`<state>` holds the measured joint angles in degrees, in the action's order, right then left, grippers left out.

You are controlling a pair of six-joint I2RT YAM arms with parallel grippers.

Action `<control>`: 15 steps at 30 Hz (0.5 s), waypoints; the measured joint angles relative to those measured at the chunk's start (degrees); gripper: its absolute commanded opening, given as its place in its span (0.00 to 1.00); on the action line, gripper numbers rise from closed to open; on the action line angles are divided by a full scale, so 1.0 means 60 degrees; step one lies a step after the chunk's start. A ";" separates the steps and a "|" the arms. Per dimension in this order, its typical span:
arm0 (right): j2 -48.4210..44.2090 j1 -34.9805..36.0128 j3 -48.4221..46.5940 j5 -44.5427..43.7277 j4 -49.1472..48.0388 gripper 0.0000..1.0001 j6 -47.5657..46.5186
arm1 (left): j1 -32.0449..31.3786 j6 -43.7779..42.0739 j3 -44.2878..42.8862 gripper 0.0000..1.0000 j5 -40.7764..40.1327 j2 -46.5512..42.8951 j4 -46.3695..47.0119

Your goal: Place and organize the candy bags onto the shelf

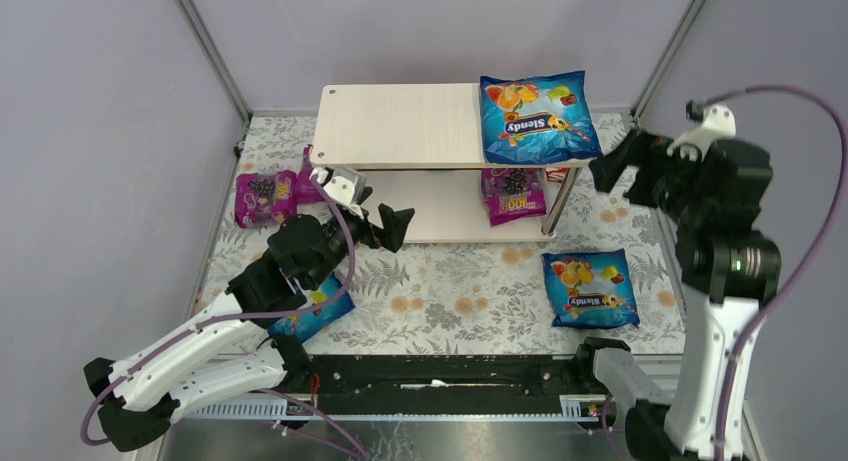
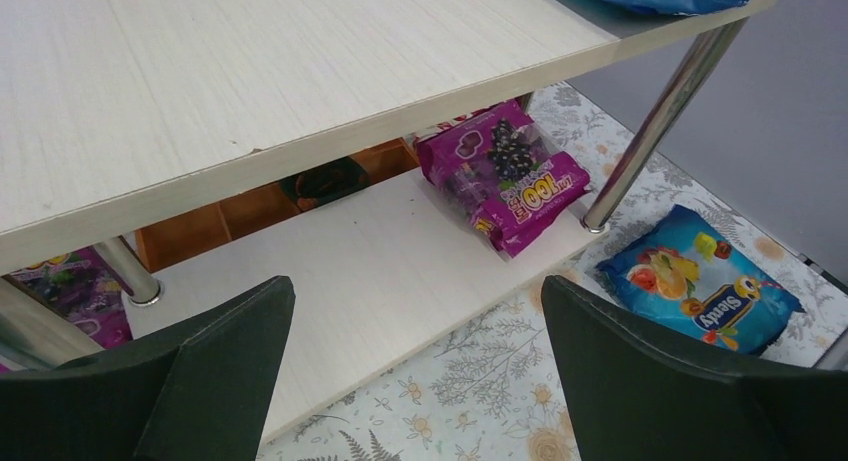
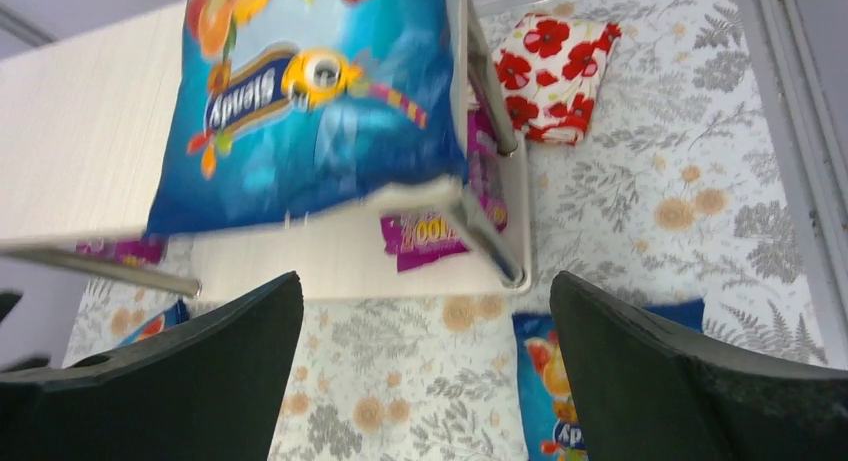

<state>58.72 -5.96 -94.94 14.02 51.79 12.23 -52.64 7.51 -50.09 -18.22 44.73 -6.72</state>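
Note:
The shelf (image 1: 400, 126) stands at the back of the table. One blue candy bag (image 1: 538, 117) lies on the right end of its top board, and a magenta bag (image 1: 513, 194) lies on the lower board below it. Another blue bag (image 1: 590, 287) lies on the table at front right. A third blue bag (image 1: 310, 316) is partly hidden under my left arm. Two magenta bags (image 1: 263, 197) lie on the table left of the shelf. My left gripper (image 1: 380, 213) is open and empty at the lower board's front edge (image 2: 380, 271). My right gripper (image 1: 615, 169) is open and empty, raised to the right of the shelf.
A red-flowered white pack (image 3: 555, 66) lies on the table behind the shelf's right end. Silver posts (image 2: 655, 121) stand at the shelf corners. Grey walls close in the floral tablecloth (image 1: 460, 281) on three sides. The left part of the top board (image 2: 250, 71) is bare.

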 measured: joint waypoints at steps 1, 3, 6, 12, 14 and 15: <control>-0.0535 0.0000 0.0408 0.0047 -0.0011 1.00 -0.0004 | 0.0000 0.0033 0.0011 0.99 0.0051 0.0004 -0.0007; -0.1596 0.0000 0.1490 0.0379 -0.0087 1.00 -0.0011 | 0.0007 0.0200 0.0015 0.99 0.0240 0.0000 -0.0007; -0.3042 0.0080 0.3577 0.1366 -0.0525 1.00 -0.0044 | 0.0007 0.0670 0.0189 0.99 0.0525 -0.0011 -0.0029; -0.4102 0.0925 0.6998 0.3373 -0.1122 1.00 0.0036 | 0.0007 0.2608 0.1636 0.93 0.0721 -0.0302 -0.1133; -0.4189 0.1311 0.7318 0.3796 -0.1362 1.00 0.0062 | 0.0007 0.3570 0.2251 0.89 0.0546 -0.0481 -0.1734; -0.4211 0.1461 0.7399 0.3942 -0.1486 1.00 0.0073 | 0.0007 0.4029 0.2477 0.88 0.0423 -0.0503 -0.2025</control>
<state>33.45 2.81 -50.54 37.67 42.87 12.67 -52.60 31.68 -35.22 -15.68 41.71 -18.87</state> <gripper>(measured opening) 0.995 0.923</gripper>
